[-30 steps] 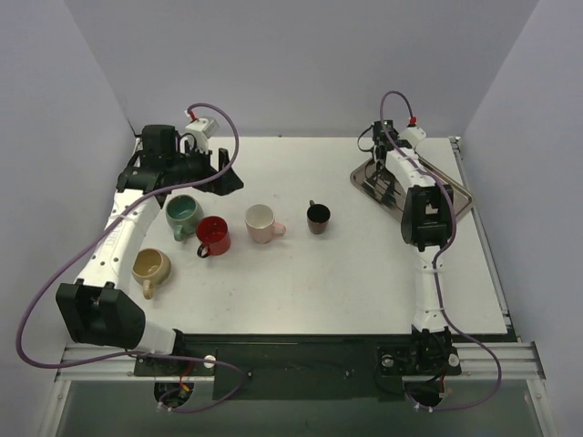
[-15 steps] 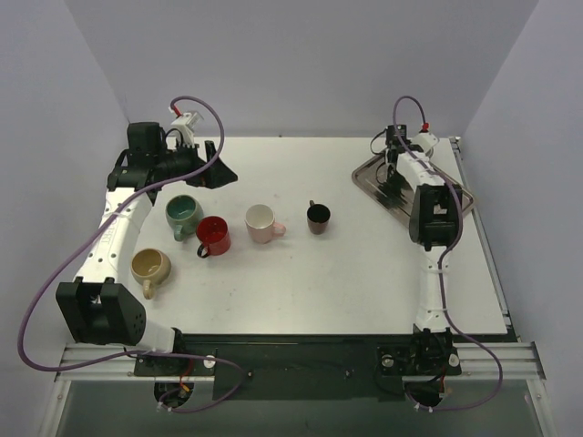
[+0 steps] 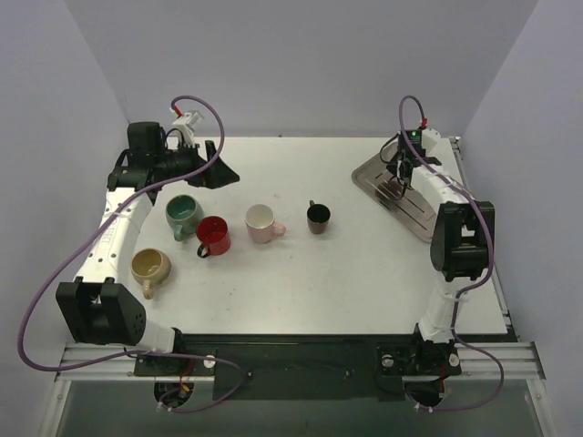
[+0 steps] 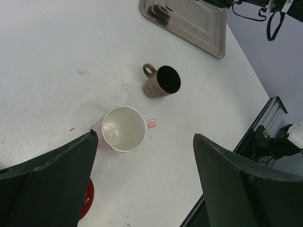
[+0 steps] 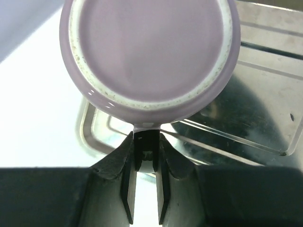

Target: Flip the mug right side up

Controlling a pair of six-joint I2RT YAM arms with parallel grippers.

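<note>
Pinching only the thin handle, the right gripper is closed almost fully on the lilac mug, held base-up at the metal tray; if rotated quickly, the mug may be swung loose and dropped.

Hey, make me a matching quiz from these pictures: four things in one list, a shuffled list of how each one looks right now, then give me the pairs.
Things
1. lilac mug
2. pink mug
3. brown mug
4. left gripper

States
A. open, holding nothing
B. upright on the table, dark inside
C. base toward the wrist camera, handle pinched by the right gripper
D. upright on the table, cream inside

Pairs: 1-C, 2-D, 3-B, 4-A
</note>
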